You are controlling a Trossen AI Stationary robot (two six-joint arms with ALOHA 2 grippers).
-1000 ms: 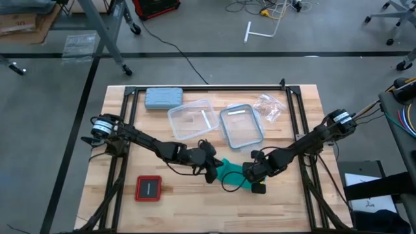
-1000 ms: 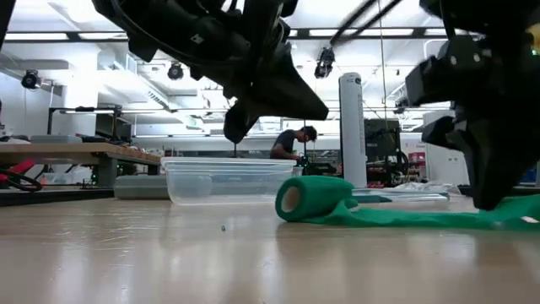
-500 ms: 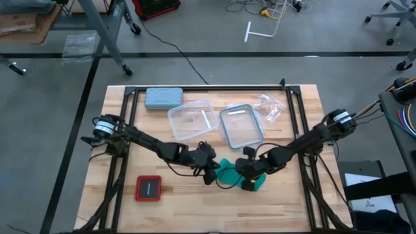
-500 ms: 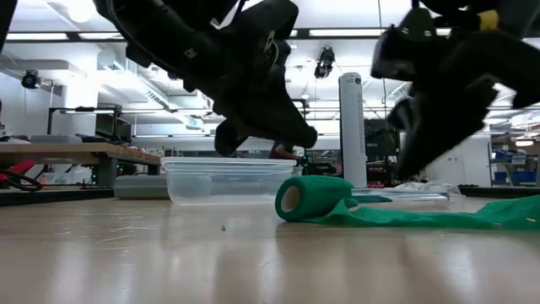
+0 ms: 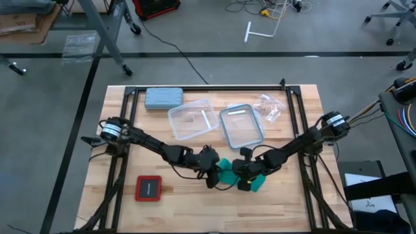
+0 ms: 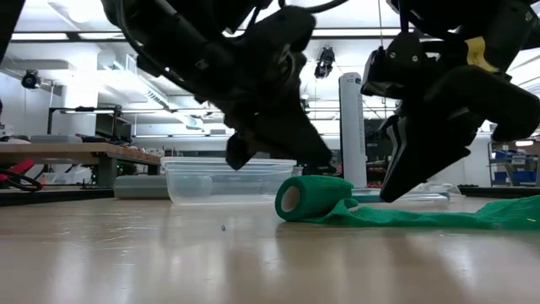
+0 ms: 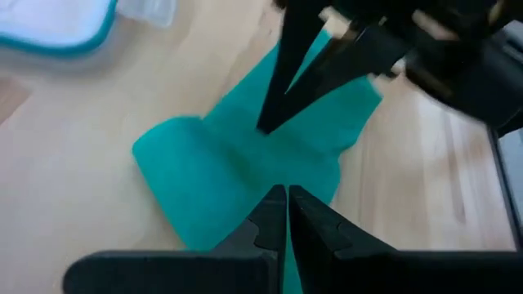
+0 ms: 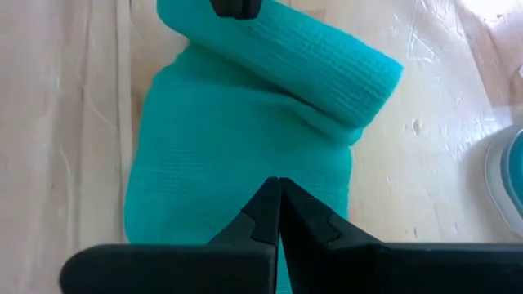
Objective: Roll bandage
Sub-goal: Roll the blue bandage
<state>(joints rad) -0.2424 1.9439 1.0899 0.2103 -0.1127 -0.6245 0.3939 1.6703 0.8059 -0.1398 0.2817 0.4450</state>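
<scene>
Bandage [image 6: 314, 199] on desk [image 5: 188, 195], partly rolled: short roll formed at one end, flat tail trailing beyond. Left pincer [image 7: 286, 214] closed, empty, poised just above roll. Right pincer [image 8: 278, 206] closed, empty, over flat tail. Most rolling left, by my judgement.

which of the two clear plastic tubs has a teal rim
The clear plastic tub on the right, nearest the crinkled clear plastic bag. A teal band runs round its rim, while the clear plastic tub beside it on the left has a plain colourless rim.
</scene>
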